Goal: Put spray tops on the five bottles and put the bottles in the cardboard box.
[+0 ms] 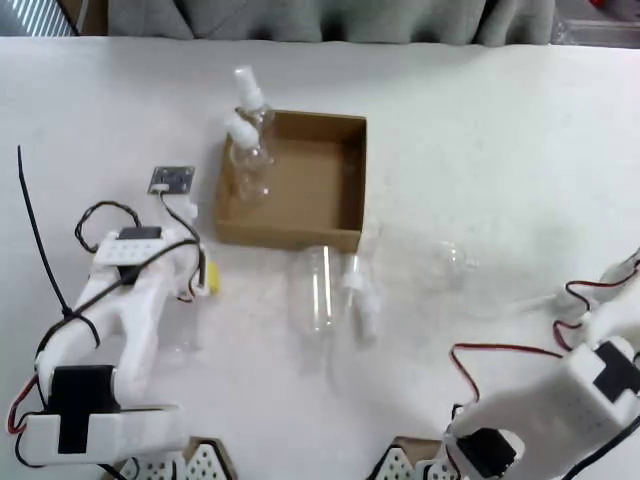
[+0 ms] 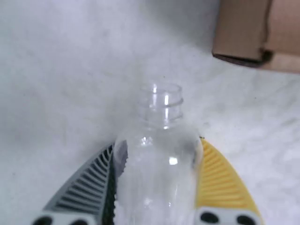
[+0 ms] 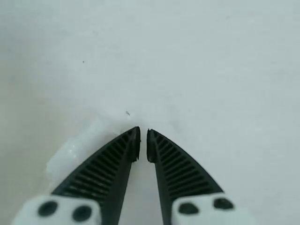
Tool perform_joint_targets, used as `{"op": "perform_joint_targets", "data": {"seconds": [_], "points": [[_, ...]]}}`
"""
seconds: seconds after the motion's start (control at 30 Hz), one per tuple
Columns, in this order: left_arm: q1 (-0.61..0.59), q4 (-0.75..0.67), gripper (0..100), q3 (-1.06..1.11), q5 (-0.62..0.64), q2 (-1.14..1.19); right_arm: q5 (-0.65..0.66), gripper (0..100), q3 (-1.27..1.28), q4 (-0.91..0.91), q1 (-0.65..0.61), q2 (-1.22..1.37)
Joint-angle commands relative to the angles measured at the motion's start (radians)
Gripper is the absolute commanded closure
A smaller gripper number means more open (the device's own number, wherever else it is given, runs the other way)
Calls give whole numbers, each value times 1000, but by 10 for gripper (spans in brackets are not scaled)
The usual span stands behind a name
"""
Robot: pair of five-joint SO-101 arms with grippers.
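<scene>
My left gripper (image 2: 157,178) is shut on a clear bottle (image 2: 159,164) with an open neck and no spray top; its grey and yellow fingers (image 2: 218,180) press the bottle's sides. In the high view this gripper (image 1: 197,283) sits left of the cardboard box (image 1: 345,180). Two bottles with spray tops (image 1: 248,140) stand in the box's left side. In front of the box a capless bottle (image 1: 314,290) lies beside a loose spray top (image 1: 362,292), and another clear bottle (image 1: 447,262) lies to the right. My right gripper (image 3: 143,140) is shut, empty, just above the table beside a white spray top (image 3: 75,151).
A small grey board (image 1: 172,180) with a black wire lies left of the box. The right arm's body (image 1: 560,405) and red wires occupy the near right corner. A corner of the box (image 2: 255,35) lies ahead of the held bottle.
</scene>
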Motion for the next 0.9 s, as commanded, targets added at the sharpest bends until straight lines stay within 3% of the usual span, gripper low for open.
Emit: {"op": "perform_joint_targets", "data": {"seconds": [0.0,0.23,0.53,0.87], "points": [[-5,-15,979,-48,11,-8,-5,982,-63,-21,-27,28],[-5,-15,979,-48,11,-8,-81,982,-141,12,-110,53],[-5,-15,979,-48,11,-8,-89,982,-167,15,-268,79],[-5,-15,979,-48,11,-8,-35,978,-193,139,-278,36]]}}
